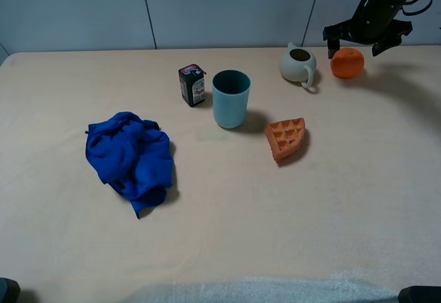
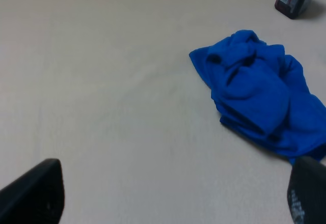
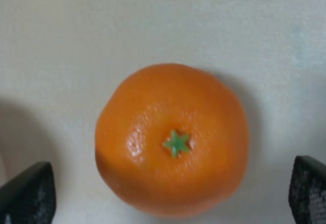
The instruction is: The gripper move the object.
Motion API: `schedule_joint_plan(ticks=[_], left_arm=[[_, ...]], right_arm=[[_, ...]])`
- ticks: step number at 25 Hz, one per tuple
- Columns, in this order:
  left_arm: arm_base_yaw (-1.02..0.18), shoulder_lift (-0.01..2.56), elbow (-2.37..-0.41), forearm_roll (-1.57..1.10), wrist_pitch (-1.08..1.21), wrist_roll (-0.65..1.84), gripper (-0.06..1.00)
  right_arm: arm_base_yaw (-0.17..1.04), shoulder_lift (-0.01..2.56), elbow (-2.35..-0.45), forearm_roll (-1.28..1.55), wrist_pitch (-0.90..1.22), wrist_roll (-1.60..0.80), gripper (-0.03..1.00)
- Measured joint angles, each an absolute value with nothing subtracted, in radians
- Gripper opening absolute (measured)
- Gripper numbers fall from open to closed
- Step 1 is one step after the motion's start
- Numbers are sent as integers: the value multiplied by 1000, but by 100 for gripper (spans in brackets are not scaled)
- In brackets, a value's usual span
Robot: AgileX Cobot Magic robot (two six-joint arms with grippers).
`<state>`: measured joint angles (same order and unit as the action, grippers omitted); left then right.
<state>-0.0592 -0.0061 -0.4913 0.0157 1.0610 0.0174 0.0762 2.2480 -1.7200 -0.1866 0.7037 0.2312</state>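
Blue cloth (image 1: 129,153) lies crumpled nearest me on the pale bench (image 1: 227,234). The left tool (image 2: 168,198) hangs over bare bench short of it, fingers spread wide and gripping nothing. Further in, an orange waffle wedge (image 1: 286,138) sits right of a teal cup (image 1: 231,98), with a small dark carton (image 1: 192,84) just beside the cup. Towards the far edge a pale teapot (image 1: 298,63) stands near the mandarin (image 1: 346,63), apparently not touching it.

The mandarin rests on the bench, stem mark up. The right tool (image 1: 357,41) hovers directly over it, pointing down from an arm that reaches in from the far right corner. Its fingers are released and stand either side of the fruit with clear gaps.

I judge this to be the approach before the grasp, with nothing lifted yet. Next I'd lower straight down until the fingers straddle the widest part, then close gently, since the round skin could roll or slip towards the teapot.
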Motion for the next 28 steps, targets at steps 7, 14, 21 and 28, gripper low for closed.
schedule_joint_plan(ticks=[7,14,21,28], left_arm=[[-59,-6,-491,16,1061,17,88],[-59,-6,-491,16,1061,17,88],[-59,-6,-491,16,1061,17,88],[-59,-6,-491,16,1061,17,88]], right_arm=[[76,2196,-1720,-181,798,231,69],[76,2095,-1720,-116,867,194,69],[76,1995,-1720,-21,985,139,69],[76,1910,-1720,16,1140,107,69]])
